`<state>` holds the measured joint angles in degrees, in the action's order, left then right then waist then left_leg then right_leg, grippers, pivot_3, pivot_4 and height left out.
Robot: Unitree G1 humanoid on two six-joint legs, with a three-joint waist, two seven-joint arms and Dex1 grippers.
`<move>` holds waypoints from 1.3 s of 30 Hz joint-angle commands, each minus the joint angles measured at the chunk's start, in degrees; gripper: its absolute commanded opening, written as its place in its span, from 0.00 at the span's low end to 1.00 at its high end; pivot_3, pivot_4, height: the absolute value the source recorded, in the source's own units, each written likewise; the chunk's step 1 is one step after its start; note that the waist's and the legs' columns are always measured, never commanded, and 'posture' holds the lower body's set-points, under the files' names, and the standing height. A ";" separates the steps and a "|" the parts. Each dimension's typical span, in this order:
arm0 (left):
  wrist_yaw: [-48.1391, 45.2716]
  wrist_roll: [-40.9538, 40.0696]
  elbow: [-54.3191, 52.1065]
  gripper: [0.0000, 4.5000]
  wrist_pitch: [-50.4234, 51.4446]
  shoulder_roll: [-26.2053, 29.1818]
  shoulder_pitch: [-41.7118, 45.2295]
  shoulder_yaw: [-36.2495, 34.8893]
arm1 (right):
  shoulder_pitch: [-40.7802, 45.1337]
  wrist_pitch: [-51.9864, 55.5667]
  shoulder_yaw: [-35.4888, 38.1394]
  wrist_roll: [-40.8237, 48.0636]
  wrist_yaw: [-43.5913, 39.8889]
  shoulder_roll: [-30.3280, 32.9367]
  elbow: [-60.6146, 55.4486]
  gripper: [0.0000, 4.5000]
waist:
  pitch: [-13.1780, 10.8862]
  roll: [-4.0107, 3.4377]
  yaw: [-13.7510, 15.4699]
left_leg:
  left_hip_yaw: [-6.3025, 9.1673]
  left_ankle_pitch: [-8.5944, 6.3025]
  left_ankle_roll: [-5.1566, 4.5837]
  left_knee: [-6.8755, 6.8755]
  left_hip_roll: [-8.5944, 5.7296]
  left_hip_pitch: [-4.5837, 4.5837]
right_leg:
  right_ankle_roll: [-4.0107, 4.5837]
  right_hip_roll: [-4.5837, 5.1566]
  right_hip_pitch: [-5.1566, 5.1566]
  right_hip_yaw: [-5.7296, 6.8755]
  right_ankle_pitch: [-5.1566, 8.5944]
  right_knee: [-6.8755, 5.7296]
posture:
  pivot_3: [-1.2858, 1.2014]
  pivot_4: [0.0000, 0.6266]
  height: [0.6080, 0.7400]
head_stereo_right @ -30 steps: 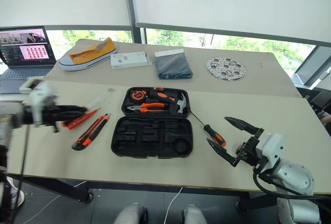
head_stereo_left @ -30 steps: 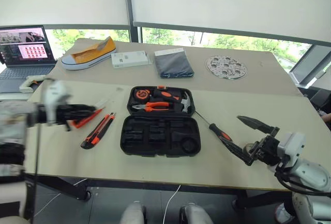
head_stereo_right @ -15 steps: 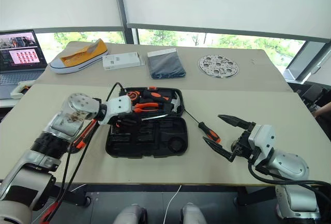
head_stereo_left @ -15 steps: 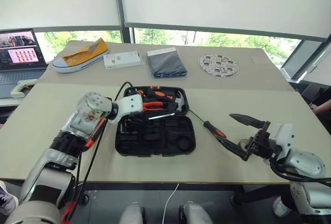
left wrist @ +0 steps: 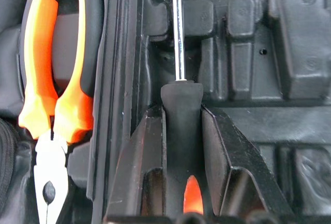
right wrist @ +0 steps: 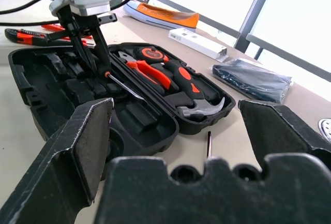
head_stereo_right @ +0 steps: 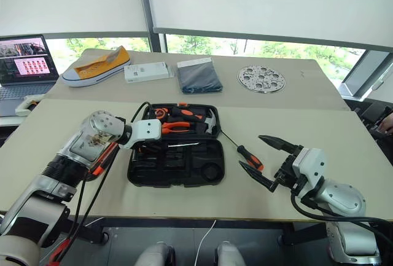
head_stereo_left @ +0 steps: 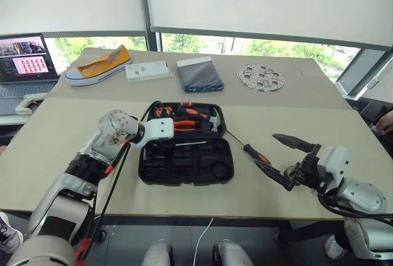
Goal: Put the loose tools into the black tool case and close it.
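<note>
Black fingers of the left gripper (left wrist: 176,146) pinch a screwdriver (left wrist: 178,53) by its handle, over the open tool case (head_stereo_left: 184,161), probably lining up its slot. Right gripper (head_stereo_left: 288,158) waits spread beside another screwdriver (head_stereo_left: 253,153).

the arms are showing shiny silver and white parts, black cables are running along them, and the fingers (right wrist: 88,151) are looking black.
</note>
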<state>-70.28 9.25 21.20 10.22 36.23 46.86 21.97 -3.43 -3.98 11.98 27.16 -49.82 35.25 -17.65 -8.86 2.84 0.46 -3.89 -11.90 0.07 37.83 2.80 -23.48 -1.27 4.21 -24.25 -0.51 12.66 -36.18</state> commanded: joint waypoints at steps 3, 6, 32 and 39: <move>1.97 2.63 0.51 0.15 0.52 -1.60 2.28 0.83 | 0.07 0.69 0.11 0.40 1.01 -0.55 -2.97 1.00 | 0.00 0.00 0.57 | 0.01 0.01 -0.02 0.02 -0.05 -0.03 | -0.02 0.01 0.04 -0.02 0.00 0.02 | 0.52 0.24 1.00; 2.43 3.57 0.60 0.15 1.21 -1.78 2.55 0.76 | 0.10 1.29 -0.39 0.56 1.12 -0.90 -3.61 1.00 | 0.00 0.00 0.61 | 0.02 0.03 -0.05 0.03 -0.09 -0.03 | -0.03 0.02 0.05 -0.08 0.01 0.03 | 0.52 0.24 1.00; 8.59 -15.02 -1.01 0.30 -4.46 -5.50 -11.43 -16.18 | -3.73 3.59 -1.02 1.60 0.27 -2.06 -3.60 1.00 | 0.01 -0.04 0.24 | 0.05 0.09 -0.18 0.04 -0.10 -0.07 | -0.15 0.04 0.07 -0.09 -0.10 0.08 | 0.52 0.24 1.00; 9.89 -12.31 1.33 0.01 -4.77 -6.78 -10.06 -12.83 | -5.55 3.82 -0.18 2.00 -0.40 -1.46 -3.97 1.00 | 0.02 -0.05 0.21 | 0.04 0.09 -0.18 0.04 -0.09 -0.09 | -0.09 0.01 0.05 -0.10 -0.13 0.07 | 0.52 0.24 1.00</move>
<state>-60.96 -3.94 22.33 6.19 30.22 35.96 8.26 -8.61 -0.54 9.94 28.12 -50.03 33.08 -20.52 -8.84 2.80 0.68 -3.85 -11.81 -0.10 37.88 2.71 -23.56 -1.36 4.22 -24.20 -0.62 12.54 -36.11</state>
